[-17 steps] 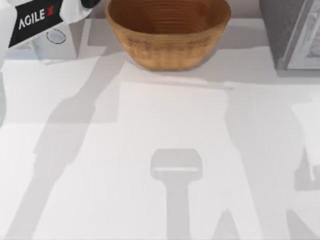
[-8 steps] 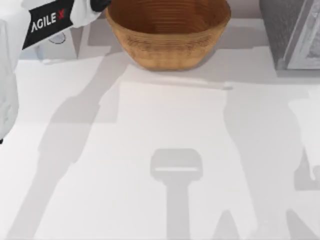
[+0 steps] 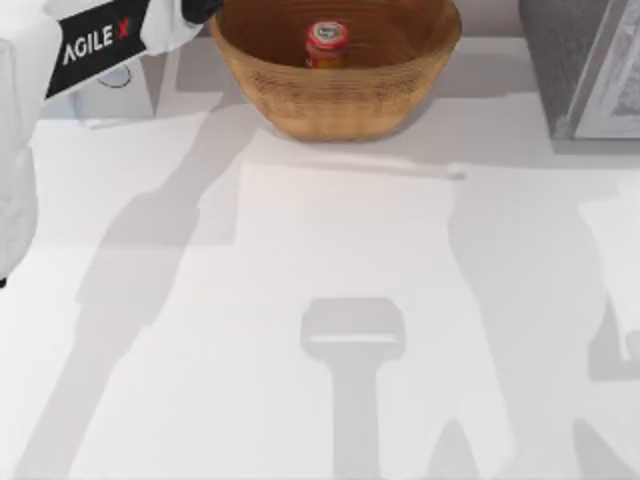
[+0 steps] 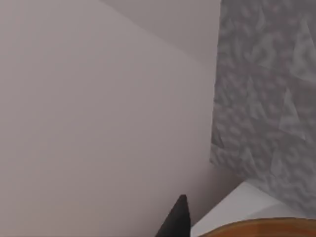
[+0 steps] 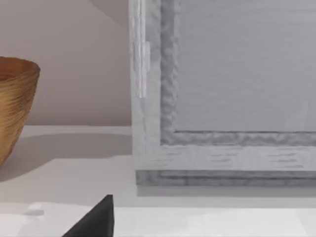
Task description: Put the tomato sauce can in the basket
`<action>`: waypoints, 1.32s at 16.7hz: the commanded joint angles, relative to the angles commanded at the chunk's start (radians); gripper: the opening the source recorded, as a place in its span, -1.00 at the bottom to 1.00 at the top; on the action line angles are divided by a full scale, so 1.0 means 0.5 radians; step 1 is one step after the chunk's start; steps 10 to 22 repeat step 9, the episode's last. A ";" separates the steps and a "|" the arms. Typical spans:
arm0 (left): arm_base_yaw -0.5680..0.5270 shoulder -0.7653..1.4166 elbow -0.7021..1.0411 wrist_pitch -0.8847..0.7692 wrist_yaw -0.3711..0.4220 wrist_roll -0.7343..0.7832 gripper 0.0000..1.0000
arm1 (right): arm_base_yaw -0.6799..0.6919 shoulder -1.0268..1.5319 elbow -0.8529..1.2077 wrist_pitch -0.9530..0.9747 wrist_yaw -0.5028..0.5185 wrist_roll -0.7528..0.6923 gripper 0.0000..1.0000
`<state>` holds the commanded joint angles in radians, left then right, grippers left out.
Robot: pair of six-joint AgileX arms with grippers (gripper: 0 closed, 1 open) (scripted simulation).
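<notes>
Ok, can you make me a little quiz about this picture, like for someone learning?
1. True or false: the tomato sauce can lies on the table in front of the basket.
2. Which way is the can standing? A) upright, silver top up B) tipped on its side C) upside down
3. Fill in: the arm reaching toward the basket's rim is the ____ arm.

Key: 1. False, it sits inside the basket. 2. A. 3. Left; its end effector is at the top view's upper left, beside the rim.
</notes>
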<state>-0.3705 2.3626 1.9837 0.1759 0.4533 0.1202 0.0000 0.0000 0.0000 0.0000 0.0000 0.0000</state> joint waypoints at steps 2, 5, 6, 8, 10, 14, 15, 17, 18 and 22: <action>0.000 0.000 0.000 0.000 0.000 0.000 0.81 | 0.000 0.000 0.000 0.000 0.000 0.000 1.00; 0.000 0.000 0.000 0.000 0.000 0.000 1.00 | 0.000 0.000 0.000 0.000 0.000 0.000 1.00; 0.000 0.000 0.000 0.000 0.000 0.000 1.00 | 0.000 0.000 0.000 0.000 0.000 0.000 1.00; 0.000 0.000 0.000 0.000 0.000 0.000 1.00 | 0.000 0.000 0.000 0.000 0.000 0.000 1.00; 0.000 0.000 0.000 0.000 0.000 0.000 1.00 | 0.000 0.000 0.000 0.000 0.000 0.000 1.00; 0.000 0.000 0.000 0.000 0.000 0.000 1.00 | 0.000 0.000 0.000 0.000 0.000 0.000 1.00; 0.000 0.000 0.000 0.000 0.000 0.000 1.00 | 0.000 0.000 0.000 0.000 0.000 0.000 1.00; 0.000 0.000 0.000 0.000 0.000 0.000 1.00 | 0.000 0.000 0.000 0.000 0.000 0.000 1.00; 0.000 0.000 0.000 0.000 0.000 0.000 1.00 | 0.000 0.000 0.000 0.000 0.000 0.000 1.00; 0.000 0.000 0.000 0.000 0.000 0.000 1.00 | 0.000 0.000 0.000 0.000 0.000 0.000 1.00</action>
